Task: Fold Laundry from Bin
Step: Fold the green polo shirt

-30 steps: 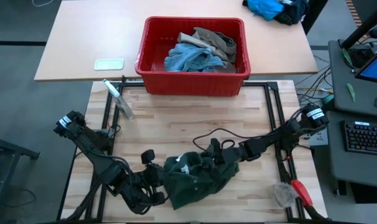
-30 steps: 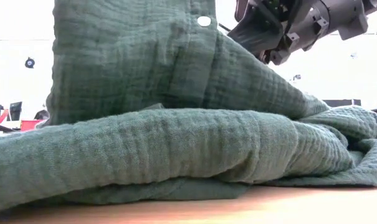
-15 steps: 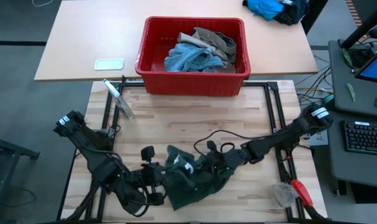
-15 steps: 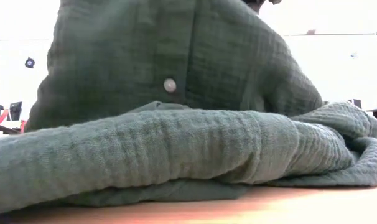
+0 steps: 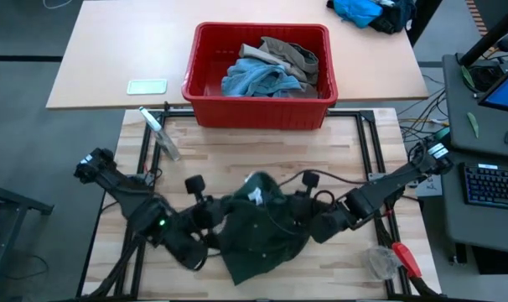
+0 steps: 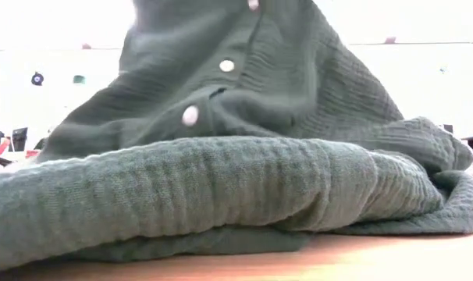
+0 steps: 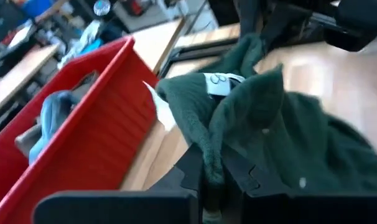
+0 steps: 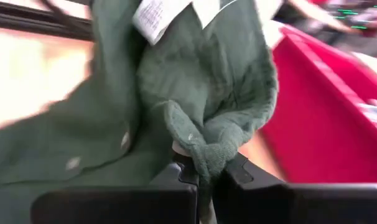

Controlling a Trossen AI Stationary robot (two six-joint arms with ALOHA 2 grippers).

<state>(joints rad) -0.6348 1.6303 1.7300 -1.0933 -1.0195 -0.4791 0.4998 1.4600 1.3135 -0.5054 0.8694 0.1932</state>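
My left gripper is clamped on a bunched fold of the dark green garment, and my right gripper is pinched tight on another fold of it, so the cloth hangs lifted between my two hands with its white label showing on the raised part. The rest of the garment lies heaped on the wooden table under my grippers, its pale buttons showing from table height. Beyond both hands, well apart, sits the red bin holding the light blue denim and a khaki piece.
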